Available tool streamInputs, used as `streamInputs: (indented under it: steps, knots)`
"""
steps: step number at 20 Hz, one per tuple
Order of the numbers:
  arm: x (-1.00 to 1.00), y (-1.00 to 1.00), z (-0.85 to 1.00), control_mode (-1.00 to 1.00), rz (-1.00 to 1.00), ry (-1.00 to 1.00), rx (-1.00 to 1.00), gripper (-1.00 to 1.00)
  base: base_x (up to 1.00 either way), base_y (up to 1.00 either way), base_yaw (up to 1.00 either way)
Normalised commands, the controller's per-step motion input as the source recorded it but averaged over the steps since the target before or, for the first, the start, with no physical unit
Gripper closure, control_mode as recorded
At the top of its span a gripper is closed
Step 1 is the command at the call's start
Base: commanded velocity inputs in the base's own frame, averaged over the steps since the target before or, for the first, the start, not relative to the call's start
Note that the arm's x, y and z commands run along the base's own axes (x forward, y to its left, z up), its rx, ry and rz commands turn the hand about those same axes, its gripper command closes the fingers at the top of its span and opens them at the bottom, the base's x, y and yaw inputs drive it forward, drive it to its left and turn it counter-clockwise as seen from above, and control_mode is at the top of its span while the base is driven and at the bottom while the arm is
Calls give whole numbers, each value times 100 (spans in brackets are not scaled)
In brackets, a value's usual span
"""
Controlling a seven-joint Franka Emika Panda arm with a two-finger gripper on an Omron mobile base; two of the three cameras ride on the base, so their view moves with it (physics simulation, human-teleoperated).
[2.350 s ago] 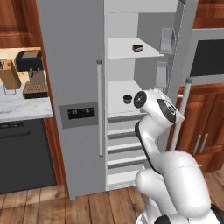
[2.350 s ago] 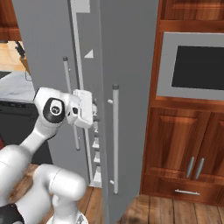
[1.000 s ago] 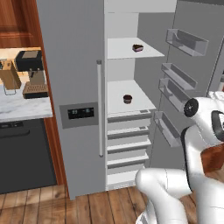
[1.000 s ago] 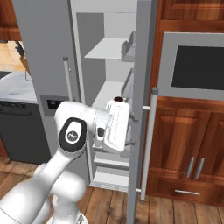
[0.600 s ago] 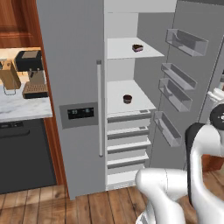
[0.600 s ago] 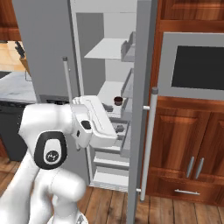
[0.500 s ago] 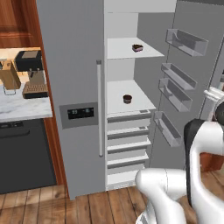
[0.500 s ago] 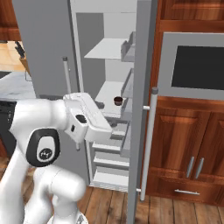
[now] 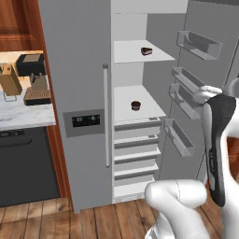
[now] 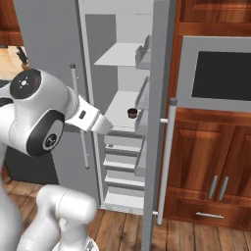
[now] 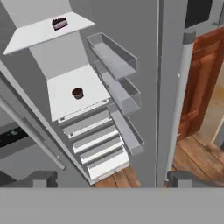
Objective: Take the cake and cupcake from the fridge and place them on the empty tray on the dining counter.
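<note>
The fridge (image 9: 84, 93) stands with its right door swung wide open, its left door shut with the long bar handle (image 9: 106, 116) and dark display panel (image 9: 86, 121) facing out. The cake (image 9: 146, 51) sits on the upper white shelf, toward 1 o'clock from the cupcake (image 9: 136, 105), which rests alone on the lower shelf just above the stacked drawers (image 9: 135, 154). In the hand view the cake (image 11: 59, 23) lies at 11 o'clock and the cupcake (image 11: 77, 93) near the middle left, both well apart from the fingers (image 11: 109, 179), which stand spread wide with nothing between them. The open door's clear bins (image 9: 184, 93) project beside the shelves at 3 o'clock, and the white arm's forearm (image 9: 217, 140) rises just in front of that door. To the fridge's 9 o'clock a marble table (image 9: 23, 114) carries a coffee machine (image 9: 33, 79) and a knife block (image 9: 9, 81). In the right base view the door edge (image 10: 159, 112) partly screens the shelves, with a wall oven (image 10: 215, 73) beyond at 3 o'clock.
</note>
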Motion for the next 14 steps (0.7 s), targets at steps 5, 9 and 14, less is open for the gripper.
streamInputs:
  steps: [5,9,14]
  knots:
    - [0,52,-43,-100,33,7,22,-100,0,0,0]
    - [0,39,-53,-100,6,-1,1,-100,0,0,0]
    - [0,34,-57,-100,0,-5,-13,-100,0,0,0]
